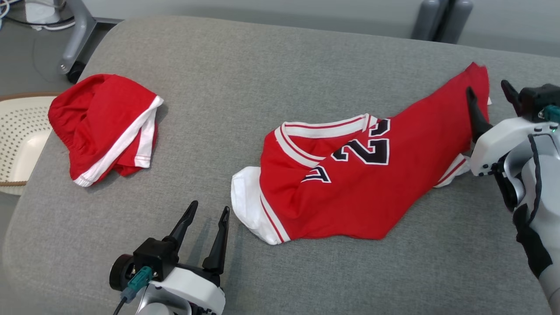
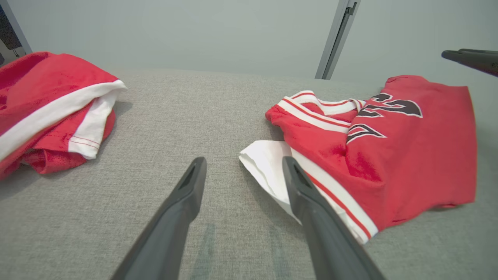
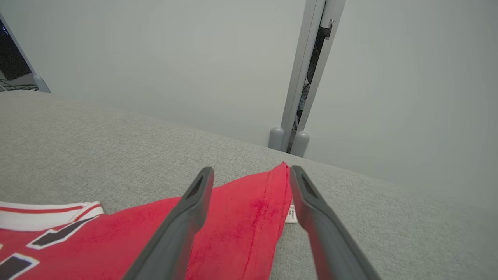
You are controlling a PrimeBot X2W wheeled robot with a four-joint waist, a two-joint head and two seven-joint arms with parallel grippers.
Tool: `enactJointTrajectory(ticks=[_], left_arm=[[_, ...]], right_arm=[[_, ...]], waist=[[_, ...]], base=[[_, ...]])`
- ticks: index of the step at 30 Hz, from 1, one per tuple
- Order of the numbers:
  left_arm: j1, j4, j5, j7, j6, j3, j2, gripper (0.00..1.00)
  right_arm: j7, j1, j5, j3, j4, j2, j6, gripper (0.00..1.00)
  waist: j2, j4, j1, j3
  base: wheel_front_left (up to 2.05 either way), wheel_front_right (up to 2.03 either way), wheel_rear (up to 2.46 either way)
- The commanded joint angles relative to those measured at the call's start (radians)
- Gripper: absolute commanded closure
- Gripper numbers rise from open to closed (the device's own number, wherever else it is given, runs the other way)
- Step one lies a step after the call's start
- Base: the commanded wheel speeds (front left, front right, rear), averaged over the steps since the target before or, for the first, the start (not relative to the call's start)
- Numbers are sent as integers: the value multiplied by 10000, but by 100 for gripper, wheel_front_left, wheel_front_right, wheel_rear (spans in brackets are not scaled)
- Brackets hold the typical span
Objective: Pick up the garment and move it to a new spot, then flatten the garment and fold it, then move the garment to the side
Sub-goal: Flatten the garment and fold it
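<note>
— Garment first: where does it lie?
— A red jersey (image 1: 350,188) with black-and-white numerals lies rumpled on the grey fabric-covered counter (image 1: 262,65), right of centre. A heap of red shorts (image 1: 100,122) sits well apart at the left.

— Which way does it run?
— Its long axis slants from near left to far right. The white-striped openings face left. A plain red corner with a small white label (image 3: 291,214) points far right, so I judge that to be the hem end.

— And the tools?
— The right tool (image 1: 488,86) hovers with its fingers spread on either side of that far-right corner, not closed on cloth. The left tool (image 1: 210,206) is also spread and holds nothing. It sits just beside the white near-left edge.

— What step is this?
— It looks like taking hold of the jersey, either to lift it or to pull it flat. I cannot tell which. Nothing is neatly folded yet.

— What does the next move call for?
— My guess is that the right tool must lower and close on the corner while the left takes the white edge. Then both would draw apart along that slant to take out the wrinkles.
</note>
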Motion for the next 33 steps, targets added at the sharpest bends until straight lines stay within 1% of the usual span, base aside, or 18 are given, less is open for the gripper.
enactJointTrajectory(ticks=[1,7,9,12,15,18,19,24,29,30,31,32,33], left_arm=[[-57,18,-48,-2,8,0,29,0],[153,343,-267,-2,-93,-2,30,0],[196,521,-440,-2,-41,88,35,0],[230,1007,-617,-4,201,202,36,0],[219,1400,-782,-2,692,524,39,0],[267,1702,-827,-4,1035,859,39,0],[305,1887,-913,-2,1083,934,38,0],[-38,2563,-1245,-2,899,1292,36,0],[-686,4065,-1543,36,676,1413,27,0],[-859,4214,-1461,33,656,1467,22,53],[-959,4301,-1462,30,645,1566,24,96],[-1053,4302,-1443,19,617,1679,35,100],[-1160,4172,-1378,-1,586,1831,33,100]], right_arm=[[-101,330,105,-96,-254,3,-3,0],[-86,2105,413,-42,-1815,377,-3,0],[-88,2662,562,-60,-2276,478,-3,0],[-87,3486,712,-165,-2846,621,-3,0],[-89,4104,775,-285,-3292,713,-3,0],[-88,4632,834,-494,-3643,831,-3,0],[-90,4798,873,-546,-3727,884,-3,0],[-89,5325,869,-766,-4057,1092,-3,0],[-89,5513,833,-712,-4159,1185,-3,0],[-89,5543,847,-716,-4180,1190,-3,0],[-89,5569,872,-713,-4190,1199,-3,0],[-89,5586,917,-722,-4190,1212,-3,0],[-89,5599,934,-719,-4199,1205,-3,0]], waist=[[0,-298,0,-193],[0,-1244,0,-584],[0,-1584,0,-685],[0,-2002,0,-813],[0,-2317,0,-872],[0,-2563,0,-966],[0,-2638,0,-993],[0,-2987,0,-1015],[0,-3260,0,-911],[0,-3284,0,-902],[0,-3298,0,-892],[0,-3302,0,-888],[0,-3291,0,-895]], base=[[0,0,0],[0,0,0],[0,0,0],[0,0,0],[0,0,0],[0,0,0],[0,0,0],[0,0,0],[0,0,0],[0,0,0],[0,0,0],[0,0,0],[0,0,0]])
